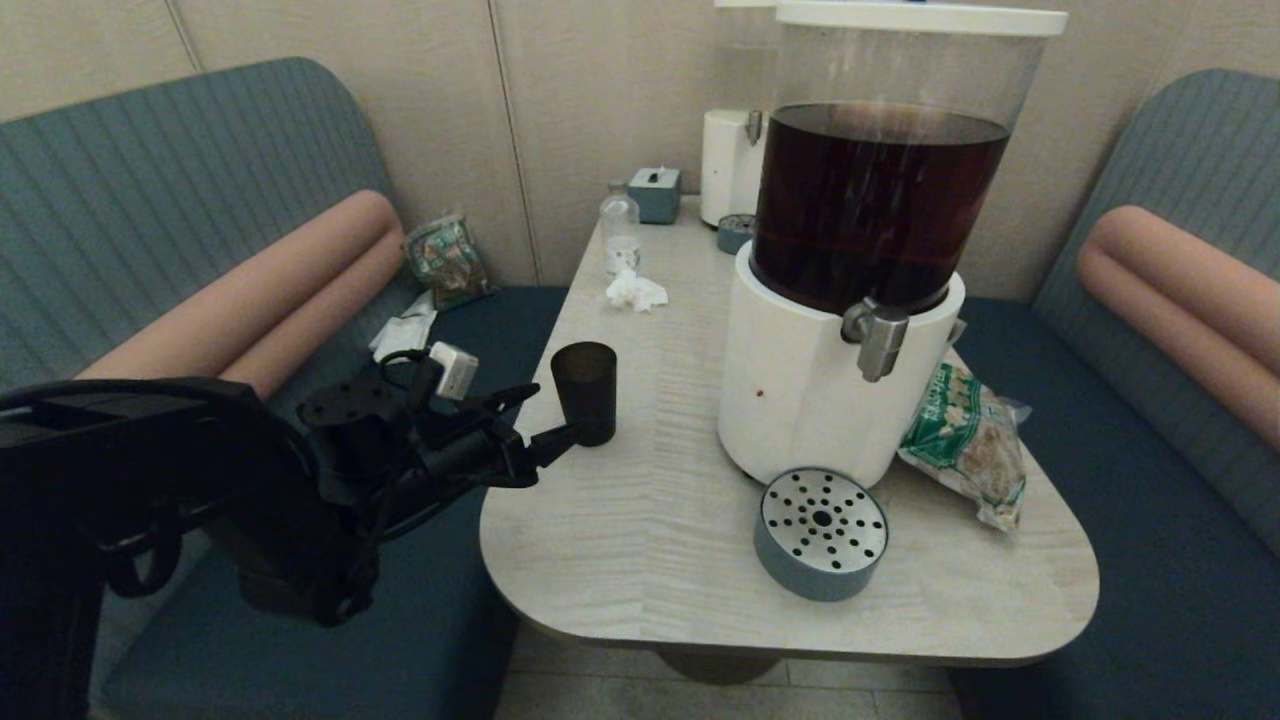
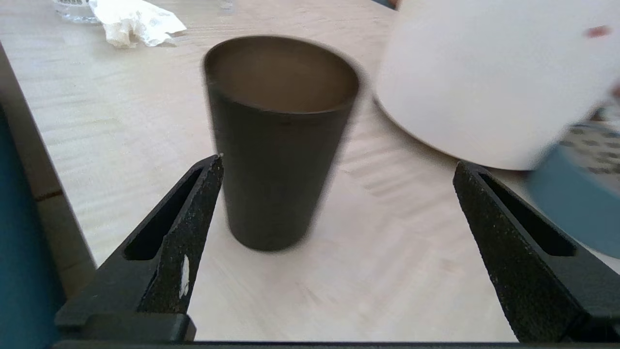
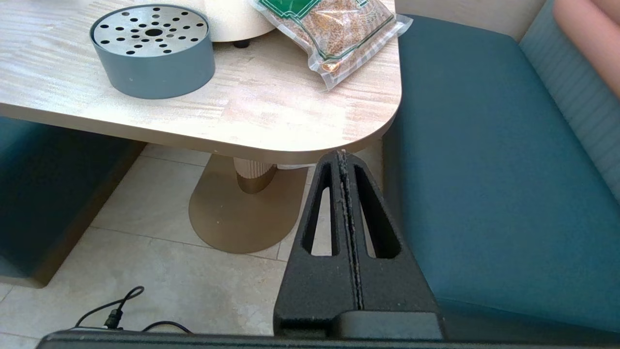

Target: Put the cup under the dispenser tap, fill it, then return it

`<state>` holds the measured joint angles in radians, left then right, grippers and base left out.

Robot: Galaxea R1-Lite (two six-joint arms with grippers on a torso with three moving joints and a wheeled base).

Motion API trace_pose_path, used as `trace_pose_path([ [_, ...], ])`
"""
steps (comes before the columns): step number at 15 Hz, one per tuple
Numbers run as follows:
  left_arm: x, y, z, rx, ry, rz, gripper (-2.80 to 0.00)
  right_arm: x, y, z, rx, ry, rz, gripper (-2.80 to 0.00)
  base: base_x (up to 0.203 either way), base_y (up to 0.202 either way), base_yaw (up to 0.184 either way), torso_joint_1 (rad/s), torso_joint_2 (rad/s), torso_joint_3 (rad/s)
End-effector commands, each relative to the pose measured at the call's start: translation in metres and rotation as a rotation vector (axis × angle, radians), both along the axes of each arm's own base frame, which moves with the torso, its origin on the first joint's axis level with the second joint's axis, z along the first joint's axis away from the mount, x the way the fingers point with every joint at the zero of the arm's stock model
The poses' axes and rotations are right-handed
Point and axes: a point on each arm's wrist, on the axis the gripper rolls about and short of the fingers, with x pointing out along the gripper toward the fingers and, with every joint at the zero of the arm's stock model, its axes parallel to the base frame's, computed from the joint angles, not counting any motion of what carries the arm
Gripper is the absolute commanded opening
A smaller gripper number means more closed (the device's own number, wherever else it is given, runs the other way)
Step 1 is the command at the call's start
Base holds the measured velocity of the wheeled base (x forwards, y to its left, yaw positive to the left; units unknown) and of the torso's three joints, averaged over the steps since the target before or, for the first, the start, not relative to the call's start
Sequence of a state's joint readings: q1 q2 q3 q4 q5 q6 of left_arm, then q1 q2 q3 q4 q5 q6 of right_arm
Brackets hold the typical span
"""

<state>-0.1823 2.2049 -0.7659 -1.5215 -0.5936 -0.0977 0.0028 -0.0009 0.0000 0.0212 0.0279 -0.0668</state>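
The black cup [image 1: 585,388] stands upright on the table [image 1: 640,520] near its left edge, well left of the dispenser tap [image 1: 878,340]. That steel tap projects from the white base [image 1: 790,390] of the tank of dark liquid. My left gripper [image 1: 558,418] reaches in from the left, open. In the left wrist view the cup [image 2: 276,160] sits inside the wide gap of the left gripper [image 2: 339,164], close against one finger [image 2: 193,203] and far from the other. My right gripper [image 3: 342,155] is shut on nothing, low beside the table's front right corner.
A round grey drip tray [image 1: 820,533] lies in front of the dispenser, a snack bag [image 1: 965,440] to its right. Farther back are a crumpled tissue [image 1: 635,290], a small clear bottle [image 1: 620,225], a tissue box [image 1: 655,192] and a second white dispenser [image 1: 730,165]. Benches flank the table.
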Motion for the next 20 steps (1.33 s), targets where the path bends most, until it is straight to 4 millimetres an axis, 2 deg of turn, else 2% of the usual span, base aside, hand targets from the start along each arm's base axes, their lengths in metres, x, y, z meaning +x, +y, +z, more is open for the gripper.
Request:
trace_pose_path([
  [1,-0.034,0.006,0.035,-0.010,-0.051,-0.003,0.00,0.000,0.000,0.000,-0.001,0.002,0.002,-2.80,0.000,0.000,0.000,0.000,0.00,0.000],
  [4,-0.091,0.017,0.069,-0.020,-0.098,-0.004,0.00,0.000,0.000,0.000,-0.001,0.001,0.002,-2.80,0.000,0.000,0.000,0.000,0.00,0.000],
  [5,-0.111,0.020,0.077,-0.023,-0.111,-0.004,-2.80,0.000,0.000,0.000,-0.001,0.002,0.002,-2.80,0.000,0.000,0.000,0.000,0.00,0.000],
  [7,-0.143,0.026,0.087,-0.033,-0.138,-0.004,-2.80,0.000,0.000,0.000,-0.001,0.001,0.002,-2.80,0.000,0.000,0.000,0.000,0.00,0.000],
  [9,-0.166,0.031,0.105,-0.059,-0.210,0.005,-2.80,0.000,0.000,0.000,-0.001,0.002,0.002,-2.80,0.000,0.000,0.000,0.000,0.00,0.000],
  [13,-0.218,0.043,0.144,-0.177,-0.383,0.127,-2.80,0.000,0.000,0.000,-0.001,0.001,0.002,-2.80,0.000,0.000,0.000,0.000,0.00,0.000],
  [16,-0.279,0.057,0.170,-0.309,-0.502,0.207,-2.80,0.000,0.000,0.000,-0.001,0.002,0.002,-2.80,0.000,0.000,0.000,0.000,0.00,0.000],
  [18,-0.324,0.067,0.176,-0.375,-0.546,0.254,-2.80,0.000,0.000,0.000,-0.001,0.003,0.002,-2.80,0.000,0.000,0.000,0.000,0.00,0.000],
  [20,-0.367,0.075,0.172,-0.414,-0.531,0.295,-2.80,0.000,0.000,0.000,0.000,0.001,0.002,-2.80,0.000,0.000,0.000,0.000,0.00,0.000],
])
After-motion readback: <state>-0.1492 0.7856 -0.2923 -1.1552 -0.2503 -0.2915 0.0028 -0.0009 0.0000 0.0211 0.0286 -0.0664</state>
